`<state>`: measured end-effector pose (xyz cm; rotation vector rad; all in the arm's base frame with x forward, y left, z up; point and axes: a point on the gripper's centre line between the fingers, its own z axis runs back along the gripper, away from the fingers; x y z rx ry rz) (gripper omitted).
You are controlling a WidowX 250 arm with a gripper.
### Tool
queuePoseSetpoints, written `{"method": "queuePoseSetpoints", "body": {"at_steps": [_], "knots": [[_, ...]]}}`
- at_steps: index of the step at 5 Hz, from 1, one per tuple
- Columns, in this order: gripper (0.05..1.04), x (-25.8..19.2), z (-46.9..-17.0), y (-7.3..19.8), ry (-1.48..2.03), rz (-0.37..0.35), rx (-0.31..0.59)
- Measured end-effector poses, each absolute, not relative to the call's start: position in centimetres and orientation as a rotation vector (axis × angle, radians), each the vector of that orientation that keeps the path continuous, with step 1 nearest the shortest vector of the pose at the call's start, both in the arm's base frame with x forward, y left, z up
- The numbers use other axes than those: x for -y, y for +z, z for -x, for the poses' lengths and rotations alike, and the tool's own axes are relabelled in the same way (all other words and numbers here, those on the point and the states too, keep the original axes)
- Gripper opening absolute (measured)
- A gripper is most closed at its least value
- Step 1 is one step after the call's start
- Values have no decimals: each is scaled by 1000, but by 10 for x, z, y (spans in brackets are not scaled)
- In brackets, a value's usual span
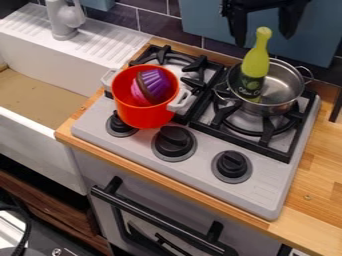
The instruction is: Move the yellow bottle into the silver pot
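Note:
The black gripper [263,39] hangs at the top edge, right of centre, with its two fingers spread wide apart and holding nothing. Below and between those fingers is the neck of the yellow-green bottle [255,62], which has a dark label. The bottle stands inside the silver pot [284,96], at its left side, its top leaning slightly right and rising well above the rim. The silver pot rests on the right burner of the stove.
An orange-red pot [143,116] on the stove's left side holds a purple and brown cupcake-like toy [153,85]. Three black knobs line the stove [267,192] front. A white sink [47,65] with a grey faucet [61,20] lies left; wooden counter [320,185] lies right.

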<state>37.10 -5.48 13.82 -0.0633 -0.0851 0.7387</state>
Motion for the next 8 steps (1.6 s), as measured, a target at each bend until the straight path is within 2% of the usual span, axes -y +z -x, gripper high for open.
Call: {"method": "queuePoseSetpoints", "body": {"at_steps": [1,2,3,4,5,6,8], "knots": [[999,52,-367,147,732,74,80],[999,48,-363,158,716,92,115],[999,40,-353,176,696,146,123],[999,27,-346,184,678,165,126],[999,17,-336,183,654,161,128],[999,6,-327,169,640,102,117],[999,-4,-313,165,610,100,143]]}}
